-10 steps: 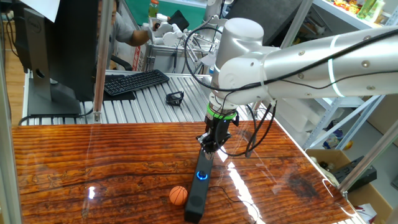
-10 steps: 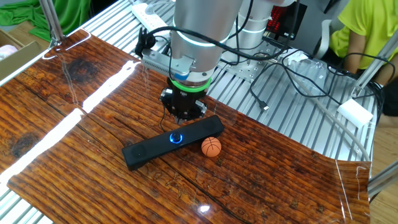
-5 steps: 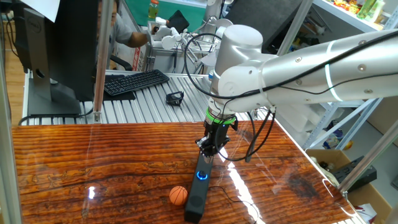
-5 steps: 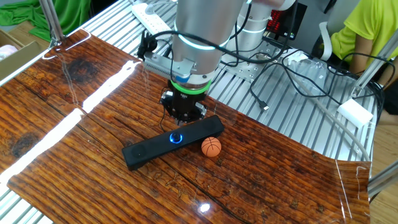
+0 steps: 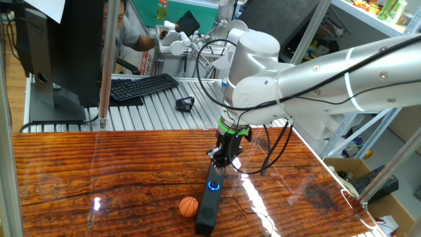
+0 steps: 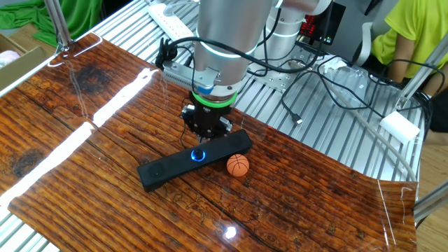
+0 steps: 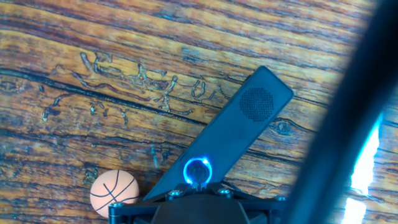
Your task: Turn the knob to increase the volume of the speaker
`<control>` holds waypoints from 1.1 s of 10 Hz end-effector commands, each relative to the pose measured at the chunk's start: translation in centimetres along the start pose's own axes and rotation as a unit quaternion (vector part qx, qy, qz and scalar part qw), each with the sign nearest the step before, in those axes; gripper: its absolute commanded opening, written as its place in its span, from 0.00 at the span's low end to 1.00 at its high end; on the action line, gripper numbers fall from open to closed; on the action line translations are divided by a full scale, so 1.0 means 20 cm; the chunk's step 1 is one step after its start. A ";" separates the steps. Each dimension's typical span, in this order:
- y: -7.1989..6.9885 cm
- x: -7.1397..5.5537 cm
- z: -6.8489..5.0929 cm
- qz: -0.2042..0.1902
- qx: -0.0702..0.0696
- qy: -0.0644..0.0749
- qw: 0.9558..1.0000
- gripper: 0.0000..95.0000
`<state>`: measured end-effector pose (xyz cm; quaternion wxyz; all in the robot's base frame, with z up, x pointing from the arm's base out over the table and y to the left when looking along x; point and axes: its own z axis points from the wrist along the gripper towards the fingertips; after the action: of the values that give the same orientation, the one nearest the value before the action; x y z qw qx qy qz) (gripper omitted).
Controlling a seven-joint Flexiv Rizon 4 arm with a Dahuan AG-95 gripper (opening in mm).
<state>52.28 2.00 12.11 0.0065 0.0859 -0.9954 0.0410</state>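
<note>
Blue light rings the knob point(image 7: 197, 169), a small round black dial set into the top face of the speaker point(image 6: 193, 159), and that glow is my landmark. I have the hand point(image 6: 205, 130) pointing straight down right above the knob, fingers pinched fully together and holding nothing. I judge this as the approach step: the fingertips are close over the knob, but I cannot tell whether they touch it. Next, I think, comes contact with the dial and then a turn of the wrist; with shut fingers that would rely on pressing, not pinching.

The speaker is a long, slim, matte black bar lying at a slant on the glossy, grained wooden table point(image 5: 99, 171). A small orange ball point(image 7: 114, 193) sits just beside it, near the knob.
</note>
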 end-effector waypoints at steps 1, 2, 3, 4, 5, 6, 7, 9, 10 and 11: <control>0.00 0.00 0.02 0.000 -0.002 -0.003 1.000 0.00; 0.00 0.00 0.03 0.000 -0.003 -0.005 1.000 0.00; 0.00 0.00 0.04 -0.001 -0.004 -0.004 1.000 0.00; 0.00 -0.01 0.04 -0.002 -0.004 -0.004 1.000 0.00; 0.00 -0.01 0.05 -0.002 -0.005 -0.005 1.000 0.00; 0.00 -0.01 0.06 -0.001 -0.006 -0.006 1.000 0.00; 0.00 -0.01 0.07 0.001 -0.008 -0.007 1.000 0.00; 0.00 -0.01 0.07 0.003 -0.009 -0.006 1.000 0.00; 0.00 -0.01 0.07 0.003 -0.009 -0.005 1.000 0.00; 0.00 -0.01 0.07 0.002 -0.009 -0.004 1.000 0.00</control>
<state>52.42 1.84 10.82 0.0034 0.0850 -0.9959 0.0318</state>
